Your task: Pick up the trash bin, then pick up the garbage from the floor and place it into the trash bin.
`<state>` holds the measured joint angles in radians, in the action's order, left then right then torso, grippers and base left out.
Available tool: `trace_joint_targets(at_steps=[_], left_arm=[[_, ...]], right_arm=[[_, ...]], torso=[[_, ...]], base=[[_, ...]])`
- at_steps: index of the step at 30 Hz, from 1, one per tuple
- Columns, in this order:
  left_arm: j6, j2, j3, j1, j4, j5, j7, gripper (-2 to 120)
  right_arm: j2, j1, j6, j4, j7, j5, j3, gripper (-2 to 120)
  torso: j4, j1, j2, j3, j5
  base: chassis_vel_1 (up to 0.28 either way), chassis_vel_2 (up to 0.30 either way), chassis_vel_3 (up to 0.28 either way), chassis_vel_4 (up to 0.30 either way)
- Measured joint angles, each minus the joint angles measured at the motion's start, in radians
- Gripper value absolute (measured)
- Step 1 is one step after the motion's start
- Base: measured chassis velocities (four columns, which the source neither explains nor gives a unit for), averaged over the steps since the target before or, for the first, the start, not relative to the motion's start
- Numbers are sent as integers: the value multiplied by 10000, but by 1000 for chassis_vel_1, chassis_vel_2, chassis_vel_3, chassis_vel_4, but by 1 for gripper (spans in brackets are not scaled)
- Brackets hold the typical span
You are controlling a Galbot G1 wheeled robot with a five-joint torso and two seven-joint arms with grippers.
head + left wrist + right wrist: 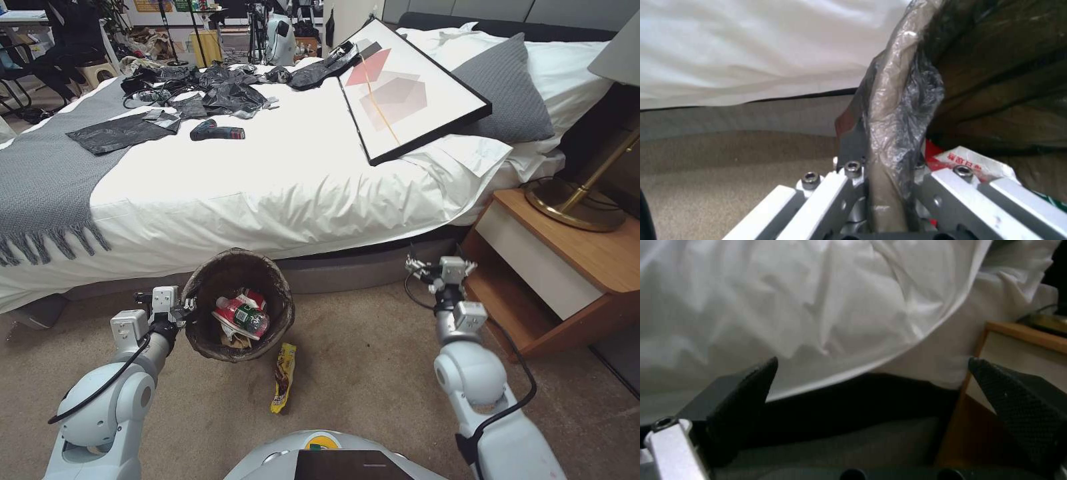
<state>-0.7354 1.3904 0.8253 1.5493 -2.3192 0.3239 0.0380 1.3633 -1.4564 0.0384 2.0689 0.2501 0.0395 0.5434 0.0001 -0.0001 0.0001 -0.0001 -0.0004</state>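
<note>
Snack wrapper: a yellow-and-brown wrapper (284, 377) is lying flat on the beige carpet (373, 373), just in front of the bin's lower edge; judging by the task, it is litter waiting to be collected, since nothing is touching it.

Left gripper: the left gripper (181, 312) is pinching the bin's rim on its left side, one finger inside and one outside; in the left wrist view the fingers (947, 190) are pressing together on the bag-covered lip (893, 133), likely so the bin can be carried one-handed.

Trash bin: the trash bin (239, 303) is tilting with its mouth turned towards the robot, beside the bed base, hanging from that rim grip; the tilt is probably keeping the opening reachable for drop-ins.

Bin contents: a red-and-white wrapper (230, 313) and a small green-labelled bottle (252, 319) are resting at the bottom, over brown paper.

Right gripper: the right gripper (440, 267) is hovering above the carpet, well to the right of the bin and near the bedside table (567, 267); its dark textured fingers (1018, 400) are spread wide and holding nothing, seemingly free for a pickup.

Bed: the white-sheeted bed (287, 180) is standing behind both arms, carrying black bags, a cordless drill (217, 132) and a framed picture (413, 90).
</note>
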Motion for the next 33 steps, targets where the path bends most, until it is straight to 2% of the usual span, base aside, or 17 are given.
trace_joint_targets(at_steps=[3, 9, 33], left_arm=[[17, 9, -23, 18, 43, 52, -93, 0], [84, -11, -18, 131, 48, 300, -166, 0], [4, -45, 162, 45, 79, 341, -185, 0]], right_arm=[[374, -367, -614, -294, -76, -350, 40, 100], [602, -492, -1172, -780, -90, -665, 184, 100], [131, -17, -962, -1185, -107, -605, -83, 100]], torso=[[-3, 0, 0, 0, 2], [-1, 0, 0, 0, 2], [1, 0, -1, 1, 4]], base=[[0, 0, 0, 0], [0, 0, 0, 0], [14, 15, 12, 10]])
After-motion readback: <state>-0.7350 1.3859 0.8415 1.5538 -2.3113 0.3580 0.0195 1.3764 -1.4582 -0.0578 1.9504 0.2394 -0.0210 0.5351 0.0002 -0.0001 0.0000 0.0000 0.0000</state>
